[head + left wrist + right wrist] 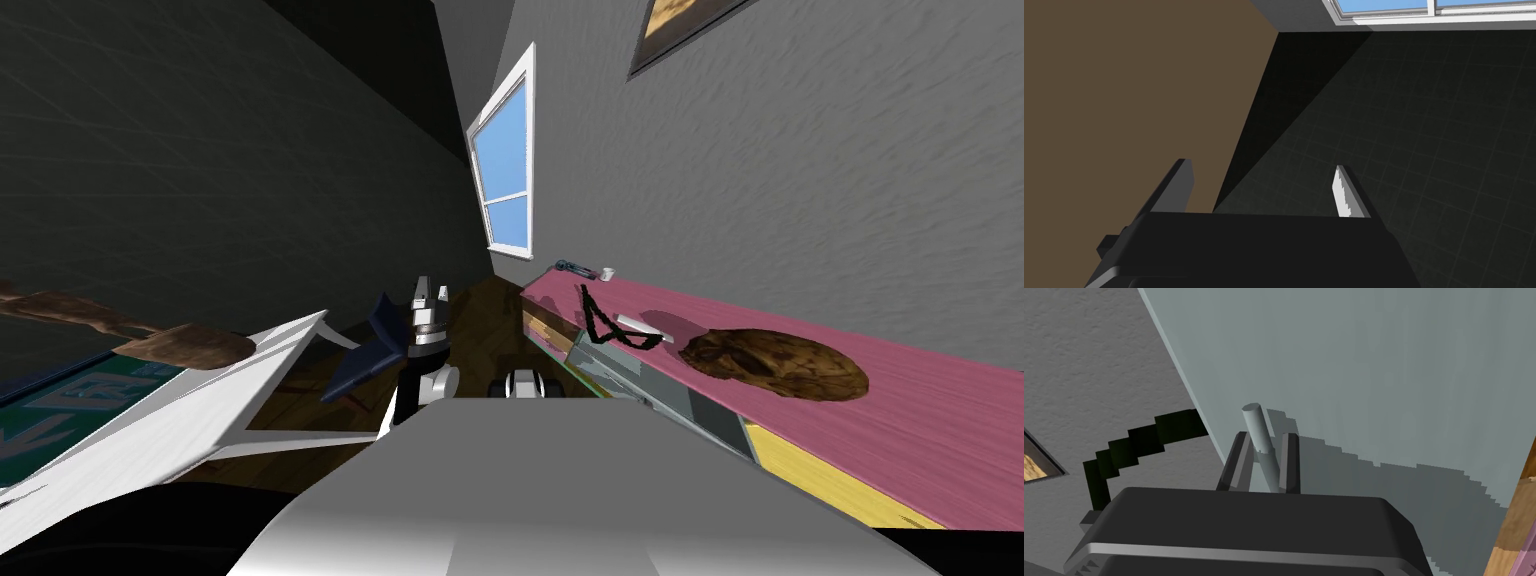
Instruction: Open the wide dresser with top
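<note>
The dresser (900,410), pink on top with yellow fronts, is seen along the wall at the robot's right, close by. Among the yellow fronts a pale grey-blue front (1374,378) is set. On the top a brown lump (780,365) and a black cord (1149,433) are laid, with a small white thing (606,272) near the far end. The left gripper (1261,167) is held up ahead and away from the dresser, its fingers spread wide with nothing between them. The right gripper (1265,438) is open around a short grey handle (1252,417) mounted on the grey-blue front, its two fingers not yet pressed against the bar's sides. The grasp is judged to be not yet made, and closing the fingers is taken to be the step in hand. A steady draw straight back from the front is called for next, with the grip held firm so that the thin bar is not let slip. Whether this front belongs to a drawer or a door cannot be told. In the head view it appears to stand slightly proud of its neighbours, but this is hard to make out. The handle's lower part is hidden between the fingers, and the dresser's near end is cut off by the picture's edge.
</note>
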